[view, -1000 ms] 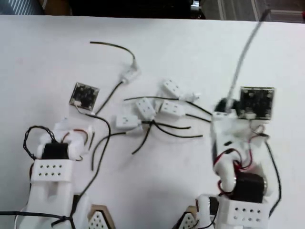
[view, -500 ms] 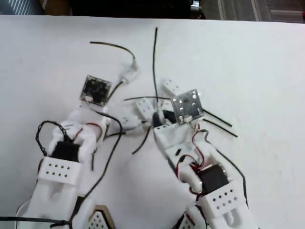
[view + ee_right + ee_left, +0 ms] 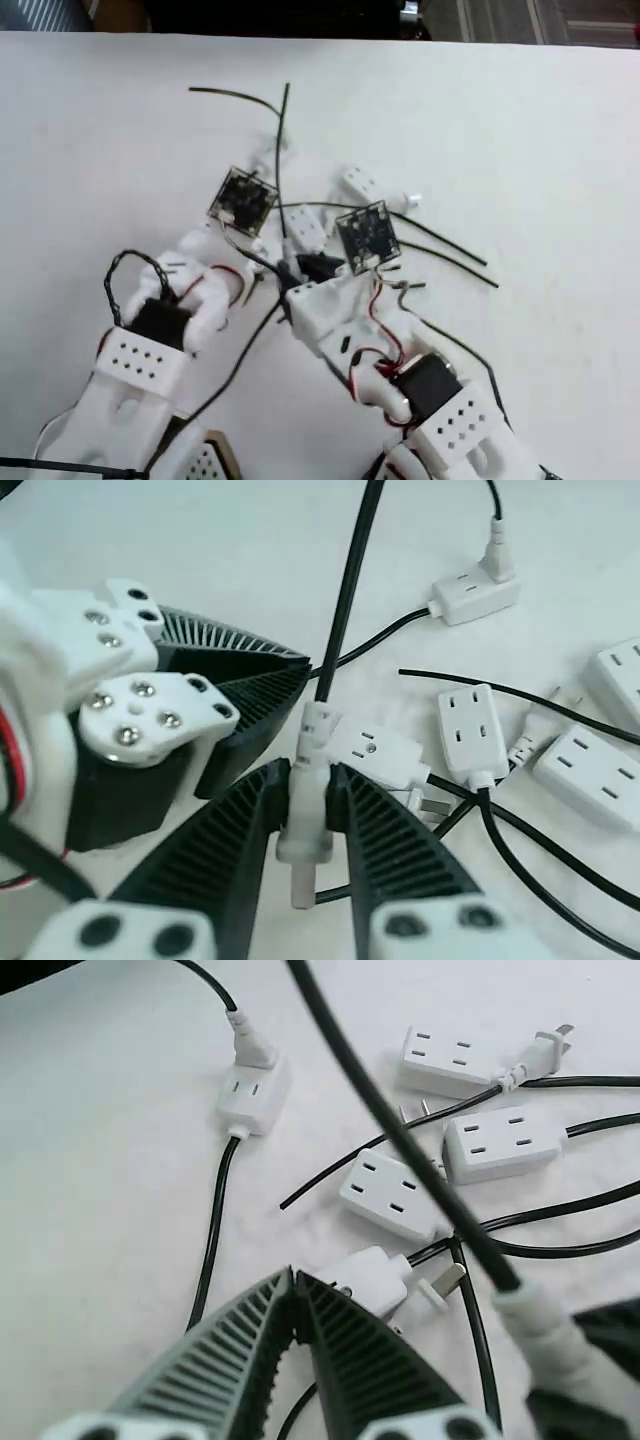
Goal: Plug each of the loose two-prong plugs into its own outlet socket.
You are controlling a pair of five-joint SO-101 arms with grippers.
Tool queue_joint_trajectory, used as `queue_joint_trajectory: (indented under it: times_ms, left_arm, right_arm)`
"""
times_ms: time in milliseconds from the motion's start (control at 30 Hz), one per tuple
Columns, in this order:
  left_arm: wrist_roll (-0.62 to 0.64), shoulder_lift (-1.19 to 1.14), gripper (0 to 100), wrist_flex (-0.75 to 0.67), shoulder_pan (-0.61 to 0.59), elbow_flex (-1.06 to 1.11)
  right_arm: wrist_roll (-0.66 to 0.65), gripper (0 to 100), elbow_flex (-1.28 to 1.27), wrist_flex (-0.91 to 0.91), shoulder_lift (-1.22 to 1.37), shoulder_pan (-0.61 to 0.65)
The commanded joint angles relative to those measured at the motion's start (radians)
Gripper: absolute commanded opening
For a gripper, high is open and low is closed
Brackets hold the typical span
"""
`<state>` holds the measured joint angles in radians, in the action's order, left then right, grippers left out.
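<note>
On the white worktop [image 3: 520, 130], just short of a small white outlet block w/ a separate loose plug beside it, the right hand [image 3: 308, 780] is clamped on a white moulded plug [image 3: 318, 728]. The plug's black cord [image 3: 350, 590] runs up & away past that block. Can't tell which way the held plug's prongs face. The left hand [image 3: 294, 1278] has its tips right at the same block, jaws pressed together w/ nothing btwn them that I can see. Beyond the block lie three more loose white outlet blocks, the closest [image 3: 388, 1192] just past it, cords crossing. Farther off sits a white outlet block w/ a plug already seated [image 3: 252, 1095]. Step in hand, prob.: bringing the gripped plug to a free socket, so most of the job looks undone. Nxt move needs the prongs squared to a slot pair. It prob. also needs the left hand to pin the target block, since so light a piece would likely slide when pushed. The cord over the pile could drag neighbours.
</note>
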<state>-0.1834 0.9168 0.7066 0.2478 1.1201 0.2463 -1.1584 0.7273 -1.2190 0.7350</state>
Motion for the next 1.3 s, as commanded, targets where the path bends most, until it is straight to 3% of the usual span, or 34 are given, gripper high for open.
queue_joint_trajectory:
  times_ms: [0,367,600,700,967,1267]
  left_arm:
    - [0.006,0.022,2,-0.020,0.019,-0.051]
    - [0.005,0.044,2,-0.012,0.053,-0.055]
    - [0.009,0.329,2,0.163,0.054,-0.054]
    - [0.092,0.456,2,0.218,0.054,-0.052]
    - [0.109,0.639,2,0.192,0.053,0.114]
    - [0.049,0.690,2,0.196,0.053,0.130]
  right_arm:
    - [0.009,1.7,0.008,-0.024,-0.005,0.033]
    - [0.008,1.7,0.009,0.042,-0.067,0.079]
    - [0.006,1.7,-0.014,0.134,-0.308,0.091]
    - [-0.051,1.7,-0.080,0.099,-0.338,0.096]
    - [-0.069,1.7,-0.109,0.088,-0.449,0.160]
    - [-0.160,1.7,-0.184,0.082,-0.576,0.205]
